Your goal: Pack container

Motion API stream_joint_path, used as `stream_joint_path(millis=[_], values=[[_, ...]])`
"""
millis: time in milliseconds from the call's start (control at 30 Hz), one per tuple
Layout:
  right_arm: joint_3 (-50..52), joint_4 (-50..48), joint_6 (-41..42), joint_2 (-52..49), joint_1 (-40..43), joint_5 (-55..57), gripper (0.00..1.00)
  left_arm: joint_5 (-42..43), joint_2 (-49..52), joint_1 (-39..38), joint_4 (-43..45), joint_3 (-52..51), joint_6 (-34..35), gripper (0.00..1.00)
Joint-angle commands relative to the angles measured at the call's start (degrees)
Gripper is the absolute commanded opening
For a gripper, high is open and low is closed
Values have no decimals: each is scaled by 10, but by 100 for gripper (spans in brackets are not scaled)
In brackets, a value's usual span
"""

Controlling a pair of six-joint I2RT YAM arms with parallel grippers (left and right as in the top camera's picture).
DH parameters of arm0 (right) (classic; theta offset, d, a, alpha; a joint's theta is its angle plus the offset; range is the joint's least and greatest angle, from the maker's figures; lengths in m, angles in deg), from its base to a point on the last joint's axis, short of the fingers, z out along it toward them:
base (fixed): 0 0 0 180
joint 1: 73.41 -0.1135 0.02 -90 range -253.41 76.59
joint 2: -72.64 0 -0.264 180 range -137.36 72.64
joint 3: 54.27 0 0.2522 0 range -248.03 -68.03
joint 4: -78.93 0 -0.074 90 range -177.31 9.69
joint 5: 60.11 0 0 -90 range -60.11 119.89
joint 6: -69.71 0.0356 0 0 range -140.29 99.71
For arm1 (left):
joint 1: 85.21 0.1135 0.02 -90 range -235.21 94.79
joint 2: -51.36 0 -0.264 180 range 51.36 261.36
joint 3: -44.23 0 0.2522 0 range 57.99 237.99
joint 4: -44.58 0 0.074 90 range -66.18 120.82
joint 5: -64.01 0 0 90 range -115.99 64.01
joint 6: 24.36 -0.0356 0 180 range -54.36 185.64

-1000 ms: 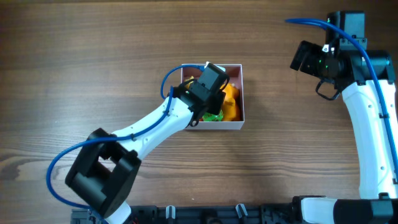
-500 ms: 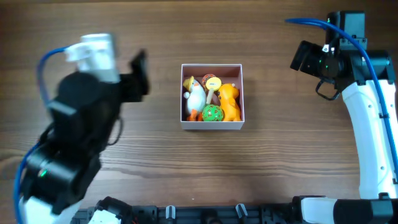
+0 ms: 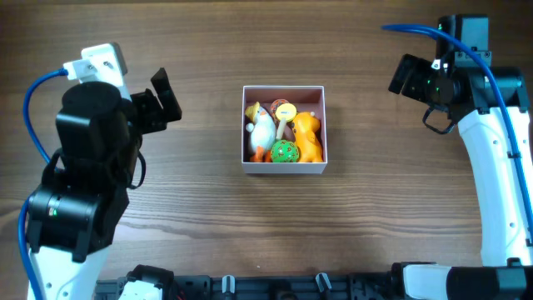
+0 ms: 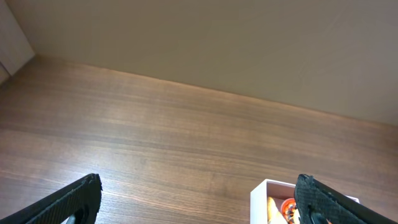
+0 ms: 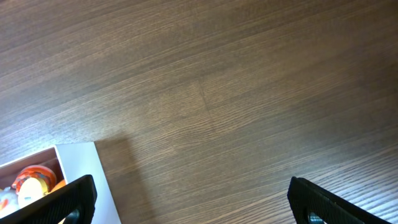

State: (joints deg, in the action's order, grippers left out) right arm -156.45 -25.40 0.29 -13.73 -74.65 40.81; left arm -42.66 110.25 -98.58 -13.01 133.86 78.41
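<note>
Container [image 3: 283, 167] sits between left gripper [image 3: 166, 98] and right gripper [image 3: 401, 77], well apart from both, each gaping empty.

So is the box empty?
No, the box has toys packed inside it, such as a green ball and an orange toy.

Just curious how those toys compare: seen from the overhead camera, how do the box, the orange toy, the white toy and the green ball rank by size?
1. box, clearly the largest
2. orange toy and white toy, too alike to rank
3. green ball, the smallest
</note>
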Motion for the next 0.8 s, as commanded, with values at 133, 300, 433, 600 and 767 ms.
stream_joint_path(millis=[133, 300, 433, 600, 767], values=[[-1, -2, 5, -4, 0, -5, 100, -3, 31, 4, -3, 0, -3, 100], [-1, -2, 5, -4, 0, -5, 100, -3, 42, 4, -5, 0, -3, 100], [-1, -2, 5, 1, 0, -5, 100, -3, 43, 4, -6, 0, -3, 100], [-1, -2, 5, 27, -1, -5, 100, -3, 43, 4, -6, 0, -3, 100], [-1, -2, 5, 97, -1, -5, 100, -3, 43, 4, -6, 0, -3, 100]])
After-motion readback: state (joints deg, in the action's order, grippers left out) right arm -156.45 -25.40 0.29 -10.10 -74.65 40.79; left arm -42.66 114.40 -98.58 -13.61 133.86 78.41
